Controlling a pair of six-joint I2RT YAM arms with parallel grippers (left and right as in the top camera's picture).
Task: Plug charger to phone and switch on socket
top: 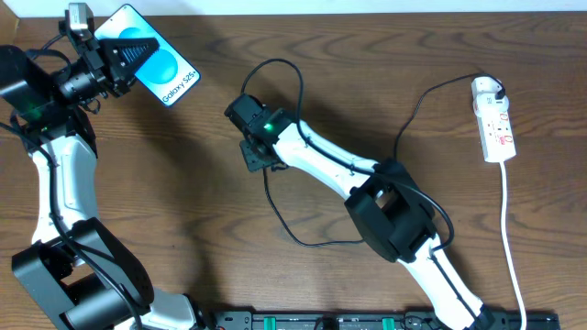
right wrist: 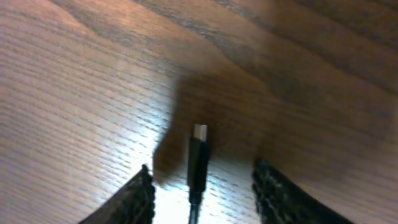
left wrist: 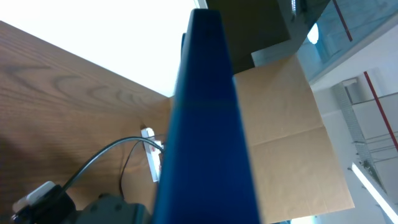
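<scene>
Note that your right fingers (right wrist: 138, 198) stand apart, one on each side of the plug tip (right wrist: 199, 138), and neither touches it.

**Risk.** The tip lies a little nearer the 9 o'clock finger. If that finger meets it first, it could push the tip askew or roll it on the table (top: 183, 202). A pinch too far back on the thin cable would probably let the tip droop and miss the port. Slack in the charger (top: 321, 244) loops close under your right arm and may snag when you lift.

**Appearance of the charger.** It is a thin black cable ending in a short black shell with a small silvery tongue. It lies flat near the table's centre and points to 12 o'clock in the right wrist view.

**Other parts.** Your left fingers (top: 128, 48) are clamped on the phone (top: 165, 69) at 10 o'clock. The left wrist view shows it edge-on, so judge the port's angle with care. The socket (top: 493, 124) lies well apart at 2 o'clock.
</scene>
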